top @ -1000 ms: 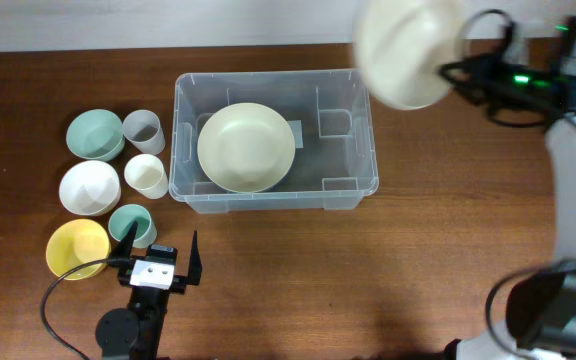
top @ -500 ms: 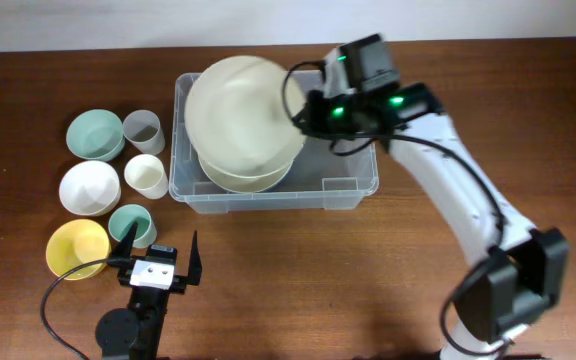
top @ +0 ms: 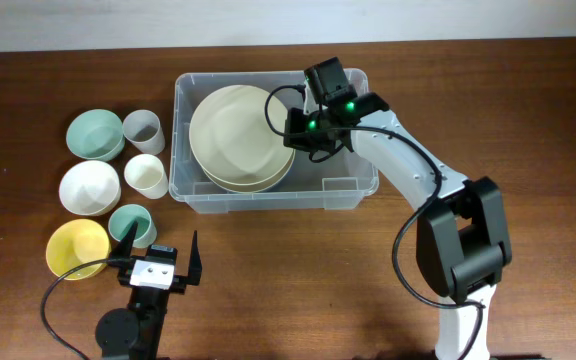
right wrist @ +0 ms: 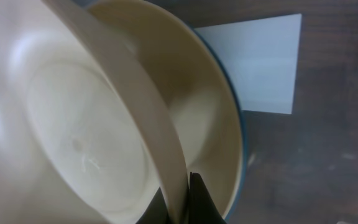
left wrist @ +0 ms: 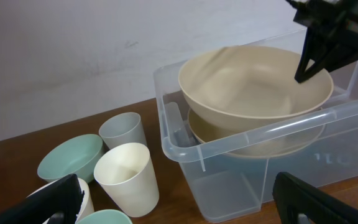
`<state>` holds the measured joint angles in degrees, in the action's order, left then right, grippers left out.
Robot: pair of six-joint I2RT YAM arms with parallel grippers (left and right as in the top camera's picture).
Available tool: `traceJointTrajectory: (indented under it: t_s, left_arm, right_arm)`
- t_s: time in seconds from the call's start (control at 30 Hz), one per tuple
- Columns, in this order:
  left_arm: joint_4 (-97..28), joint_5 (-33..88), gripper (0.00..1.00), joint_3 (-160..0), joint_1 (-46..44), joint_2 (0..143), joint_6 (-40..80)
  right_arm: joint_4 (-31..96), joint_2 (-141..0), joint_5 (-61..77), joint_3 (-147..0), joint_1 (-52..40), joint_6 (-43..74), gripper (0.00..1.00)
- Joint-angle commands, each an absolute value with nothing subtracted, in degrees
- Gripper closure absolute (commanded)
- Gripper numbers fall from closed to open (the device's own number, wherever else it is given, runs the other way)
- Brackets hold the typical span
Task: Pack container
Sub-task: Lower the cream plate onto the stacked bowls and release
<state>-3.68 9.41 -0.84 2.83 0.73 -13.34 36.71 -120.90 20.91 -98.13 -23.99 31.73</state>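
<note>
Cream plastic sits pinched between the pressed-together fingers of the right tool (top: 292, 138), which grips the right rim of the upper cream bowl (top: 230, 128). That bowl hangs tilted, nested over the lower cream bowl (top: 240, 186), which lies in the left half of the container (top: 353, 186). The container's right part has the right tool reaching in over its clear base and a white label (right wrist: 253, 62). The tub stands at the far middle of the desk (top: 298, 270), with bare wood to its right and near side.

The left tool (top: 163, 241) is spread wide at the near left, well apart from the container. Just left of the tub stand a grey cup (top: 141, 130), a cream cup (top: 146, 175), a green bowl (top: 94, 134), a white bowl (top: 89, 187), a teal cup (top: 128, 222) and a yellow bowl (top: 76, 247).
</note>
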Motion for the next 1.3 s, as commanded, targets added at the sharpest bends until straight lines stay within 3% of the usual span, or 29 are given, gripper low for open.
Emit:
traceJointTrajectory:
  t_s: [0.0,0.7,1.03,1.13,1.27]
  left_arm:
    - [-3.7,9.2,0.0,-0.5,3.2,0.4,-13.8]
    - [-3.7,9.2,0.0,-0.5,3.2,0.4,-13.8]
    - [-3.7,9.2,0.0,-0.5,3.2,0.4,-13.8]
    - [-3.7,9.2,0.0,-0.5,3.2,0.4,-13.8]
    - [-3.7,9.2,0.0,-0.5,3.2,0.4,-13.8]
  right_arm:
    - [35.8,-121.6,18.4,-98.5,-23.9,32.4,0.96]
    - [35.8,-122.3,19.3,-98.5,-24.1,32.4,0.95]
    - [36.6,-122.3,19.3,-98.4,-24.1,32.4,0.87]
    - [36.6,-122.3,19.7,-98.4,-24.1,32.4,0.87]
    - [36.6,-122.3,20.6,-98.4,-24.1,32.5,0.96]
